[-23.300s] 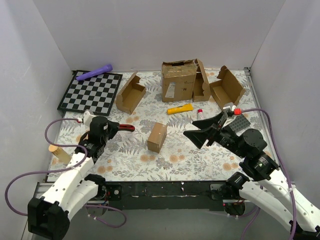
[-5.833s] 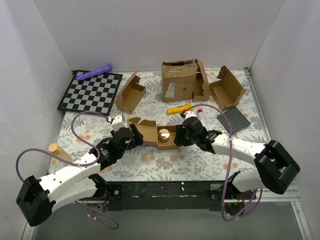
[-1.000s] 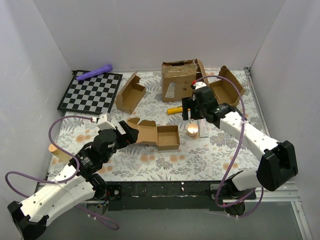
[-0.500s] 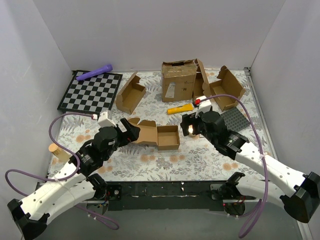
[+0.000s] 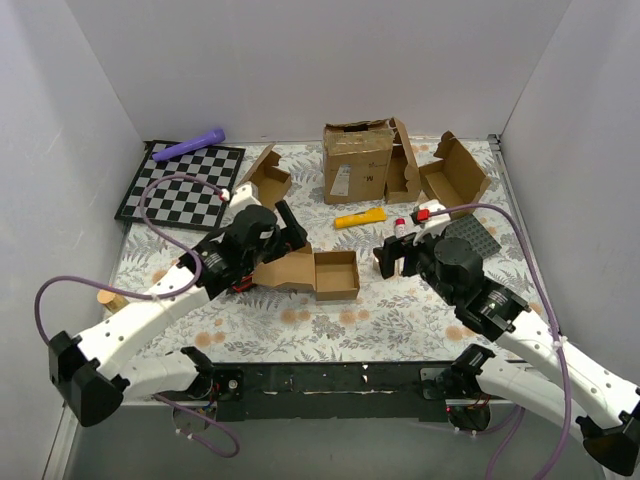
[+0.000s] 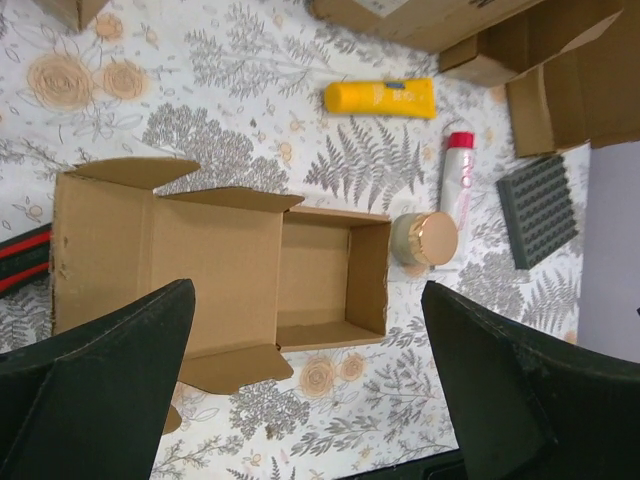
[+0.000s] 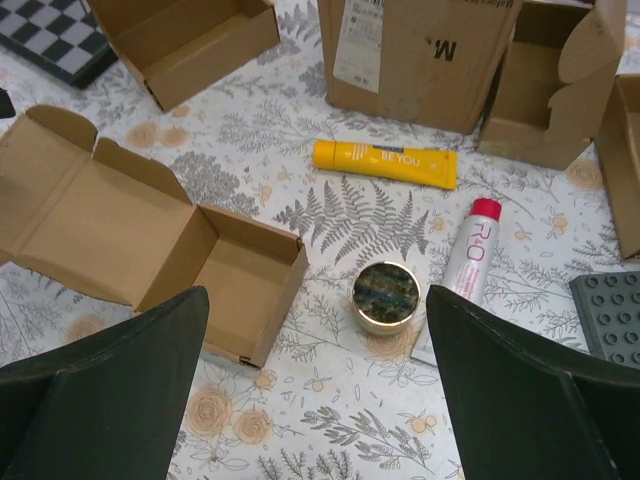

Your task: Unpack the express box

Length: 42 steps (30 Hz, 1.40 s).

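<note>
Contents are out: the small round gold-lidded jar point(image 7: 386, 295), which sat inside the small plain brown cardboard express box point(image 7: 150, 225) seconds ago, now stands on the floral tablecloth point(image 7: 330, 420) just beside the box's right wall. The box lies mid-table, lid flap folded flat, tray empty. The right gripper point(image 7: 318, 300) has let go and drawn back, jaws wide apart. The left gripper point(image 6: 308, 300) has lifted off the flap, likewise spread and empty. Unpacking looks finished.

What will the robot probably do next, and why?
Probably draw both arms back: the express box lies open and looks empty, the gold jar stands beside it, and the left gripper and right gripper are open, holding nothing.
</note>
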Each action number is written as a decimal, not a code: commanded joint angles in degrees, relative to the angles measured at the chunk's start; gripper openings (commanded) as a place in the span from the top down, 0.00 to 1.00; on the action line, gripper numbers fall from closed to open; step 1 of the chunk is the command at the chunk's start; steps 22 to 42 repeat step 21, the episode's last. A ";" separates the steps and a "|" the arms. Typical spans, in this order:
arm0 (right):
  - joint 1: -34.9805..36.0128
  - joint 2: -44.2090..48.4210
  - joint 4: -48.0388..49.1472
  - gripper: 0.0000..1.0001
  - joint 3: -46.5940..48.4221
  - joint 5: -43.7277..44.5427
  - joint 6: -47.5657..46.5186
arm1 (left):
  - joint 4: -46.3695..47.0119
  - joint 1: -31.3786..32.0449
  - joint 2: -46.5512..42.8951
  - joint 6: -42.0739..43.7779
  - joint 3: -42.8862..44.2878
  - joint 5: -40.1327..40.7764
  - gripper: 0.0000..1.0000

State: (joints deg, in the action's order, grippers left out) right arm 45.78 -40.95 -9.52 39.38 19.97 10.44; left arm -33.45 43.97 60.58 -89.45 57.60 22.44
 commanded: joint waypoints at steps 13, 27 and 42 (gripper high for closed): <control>0.54 1.66 0.82 0.02 -3.16 2.53 6.17 | 1.56 -0.20 -2.31 2.44 -4.34 -3.63 0.02; 0.54 6.93 2.31 0.02 -7.20 10.97 11.18 | 3.21 -0.28 -6.69 5.51 -8.82 -3.53 0.02; 0.54 6.93 2.31 0.02 -7.20 10.97 11.18 | 3.21 -0.28 -6.69 5.51 -8.82 -3.53 0.02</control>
